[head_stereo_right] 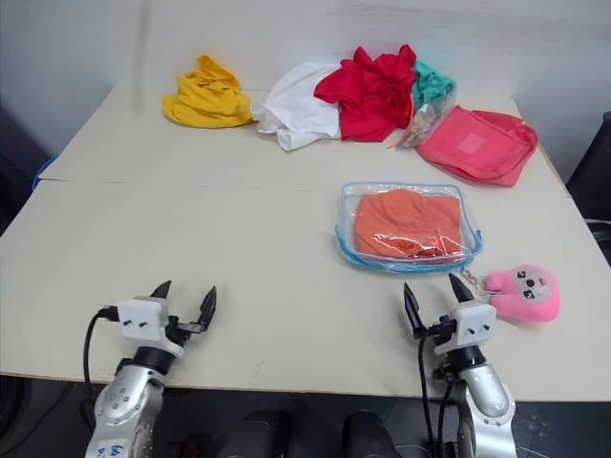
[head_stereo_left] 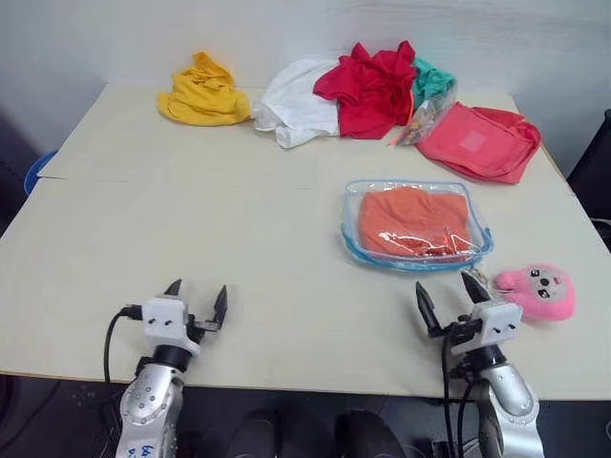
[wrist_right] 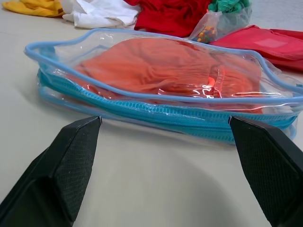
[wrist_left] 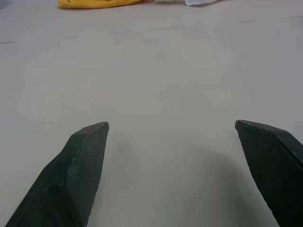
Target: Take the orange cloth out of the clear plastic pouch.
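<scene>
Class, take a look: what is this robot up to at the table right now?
Nothing is held yet. The orange cloth lies inside the clear plastic pouch on the table. The right gripper hangs open just short of the pouch's blue zipper edge. The left gripper hangs open over bare tabletop.

Both arms reach forward, level and well apart; left gripper [head_stereo_left: 196, 294] and right gripper [head_stereo_left: 449, 289] spread wide, empty.
</scene>
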